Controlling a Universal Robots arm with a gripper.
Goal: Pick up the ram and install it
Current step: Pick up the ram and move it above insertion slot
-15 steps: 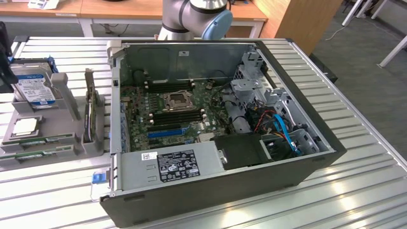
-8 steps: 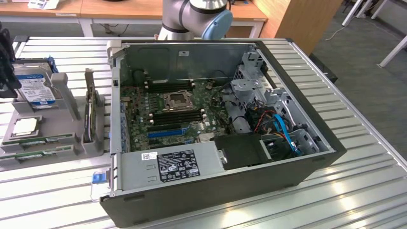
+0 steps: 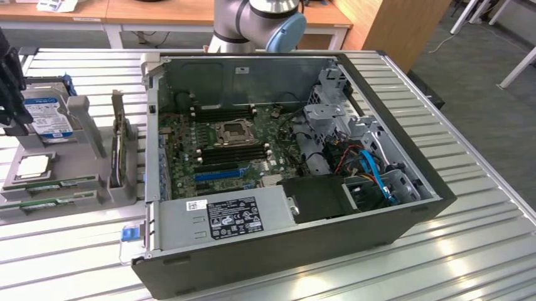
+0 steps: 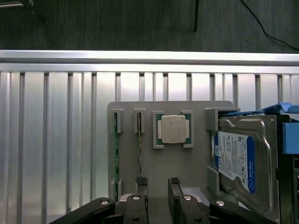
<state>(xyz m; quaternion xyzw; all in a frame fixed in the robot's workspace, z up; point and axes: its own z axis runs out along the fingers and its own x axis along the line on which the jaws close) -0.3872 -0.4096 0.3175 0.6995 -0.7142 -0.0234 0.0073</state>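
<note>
Exterior view, read from its left: one grey holder (image 3: 84, 125) is seen on the slatted metal table (image 3: 469, 251). One hard drive (image 3: 46, 116) with a blue-white label is stood upright in it. One square silver processor (image 3: 34, 166) is laid flat just in front of the drive. Two green ram sticks (image 3: 59, 185) are seated lengthwise in parallel slots along the holder's near edge. One dark card (image 3: 122, 150) is stood on edge at the holder's right side.

Further to the exterior view's right, one open computer case (image 3: 335, 251) is laid on its side just beside the holder. Its motherboard (image 3: 180, 150) is exposed, and the arm's base (image 3: 251, 22) is seen behind it.

Wrist view: the holder is looked down on from above, an angle the exterior view does not give. The two ram sticks are shown edge-on as thin lines, side by side and apart. The processor is set between them and the hard drive.

The gripper (image 4: 158, 183) is seen here, hanging over the holder. It is released, with its two fingers (image 4: 141, 182) spread apart. One fingertip is lined up with the end of the stick nearer the processor; whether they touch cannot be told. Both sticks are seated in the holder, well apart from the case.
</note>
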